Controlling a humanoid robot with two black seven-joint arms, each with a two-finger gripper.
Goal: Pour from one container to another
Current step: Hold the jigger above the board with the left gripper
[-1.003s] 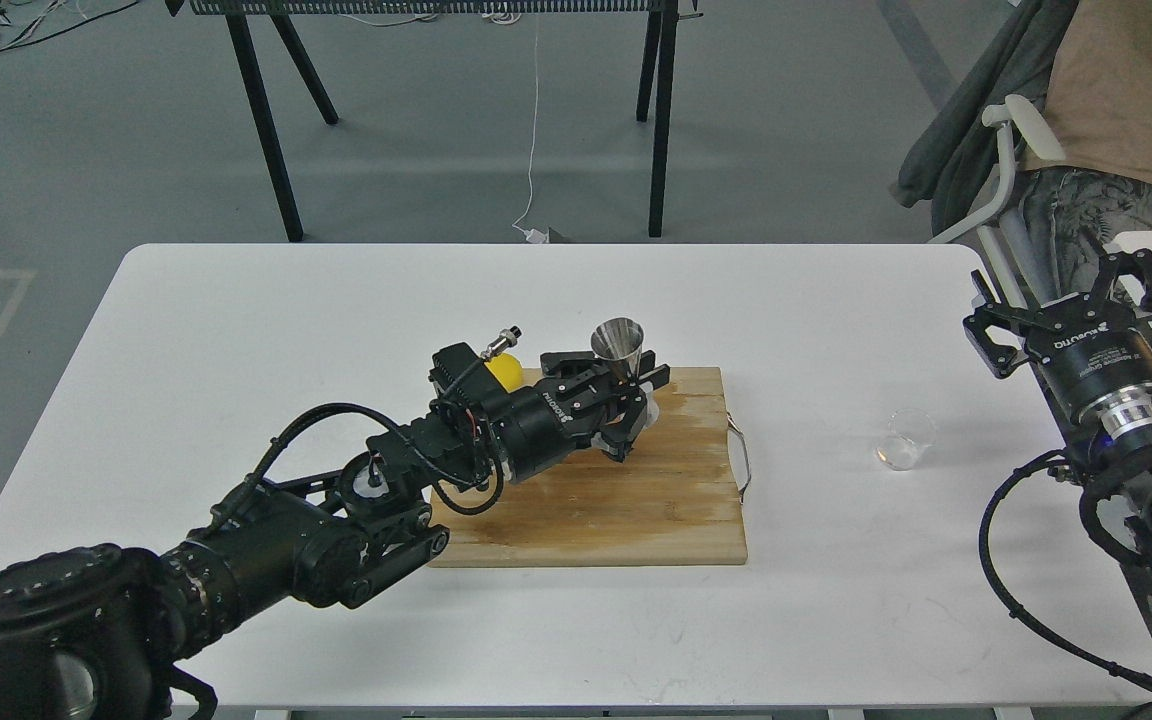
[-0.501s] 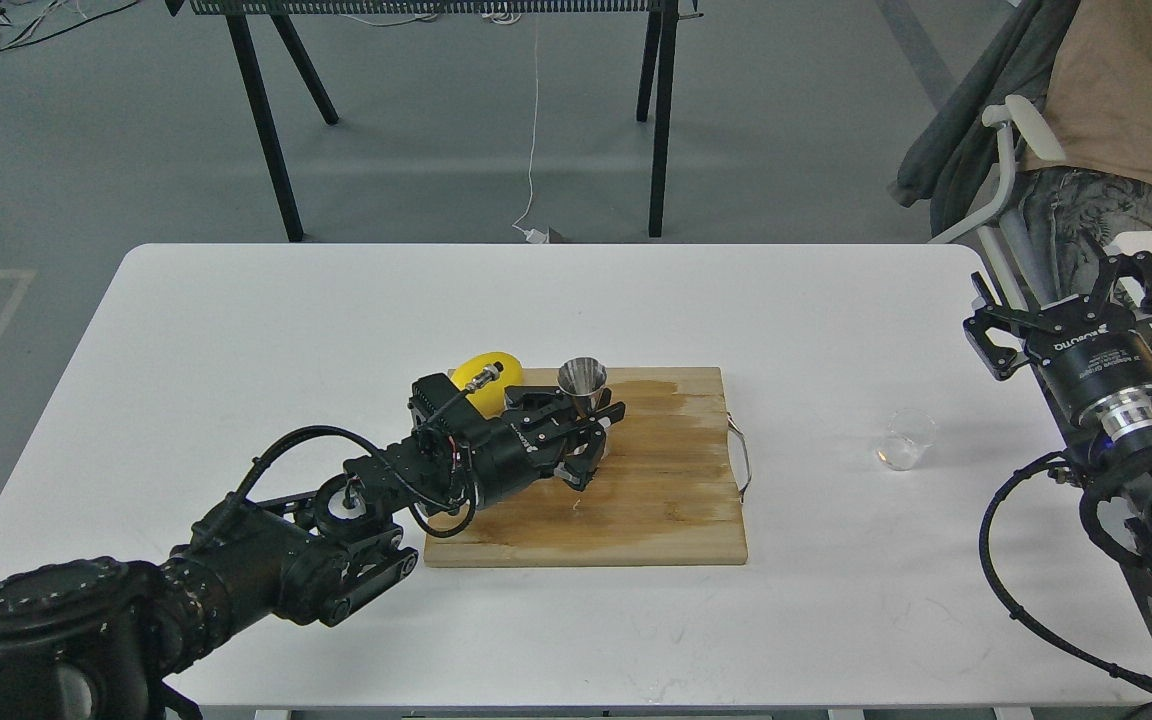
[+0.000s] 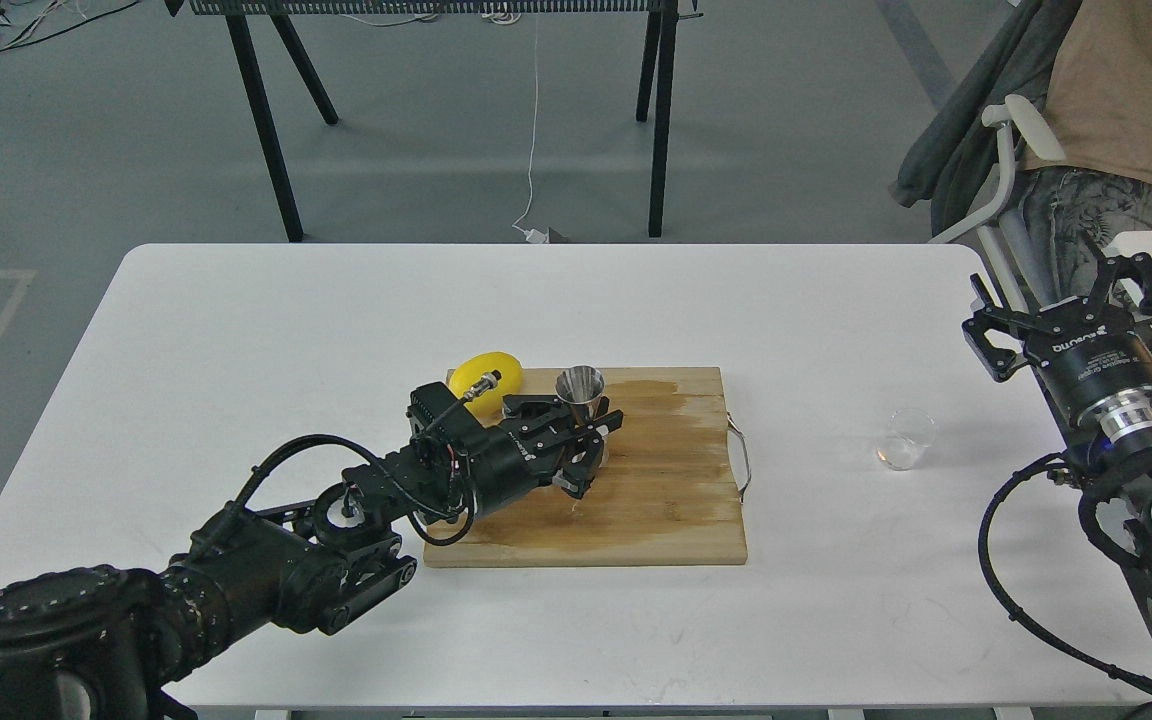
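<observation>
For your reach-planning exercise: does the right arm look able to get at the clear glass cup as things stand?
Probably yes. The right gripper is open and holds nothing, and the clear glass cup stands alone on the white table nearby.

Bright, even overhead light; soft shadows on the white desk (image 3: 236,330); focus sharp, no blur or glare.

The shiny steel jigger (image 3: 580,390) stands upright just left of the frame's centre, an hourglass shape with its open mouth facing up and its lower half hidden. The small clear glass cup (image 3: 907,439) stands upright well apart at centre right, short and transparent, apparently nearly empty.
</observation>
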